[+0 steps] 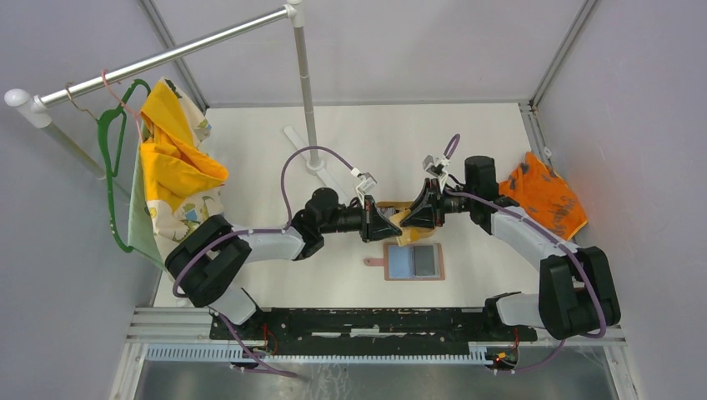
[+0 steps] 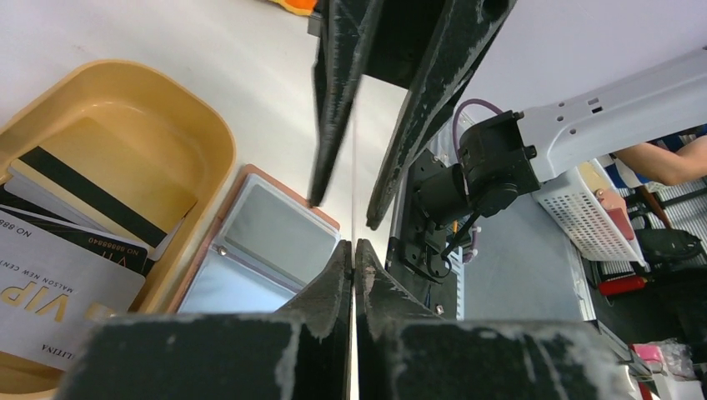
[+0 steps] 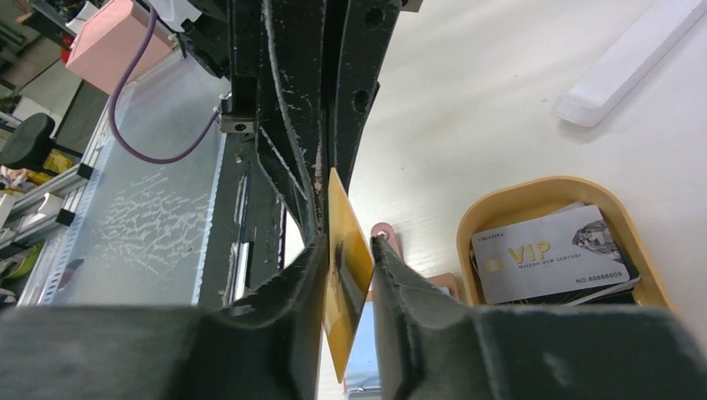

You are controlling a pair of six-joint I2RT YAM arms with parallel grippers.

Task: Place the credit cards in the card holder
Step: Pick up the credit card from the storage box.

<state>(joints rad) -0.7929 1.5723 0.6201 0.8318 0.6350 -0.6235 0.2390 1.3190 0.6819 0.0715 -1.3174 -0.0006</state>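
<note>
Horizontally, left pincer (image 1: 393,227) opposite right pincer (image 1: 410,218).

The card holder (image 1: 414,262) lies on the desk (image 1: 250,158), just before the tray (image 2: 208,125) of credit cards (image 2: 75,275); above, 1 card (image 3: 346,258) stands between left pincer (image 2: 354,254) and right pincer (image 3: 350,242).
</note>
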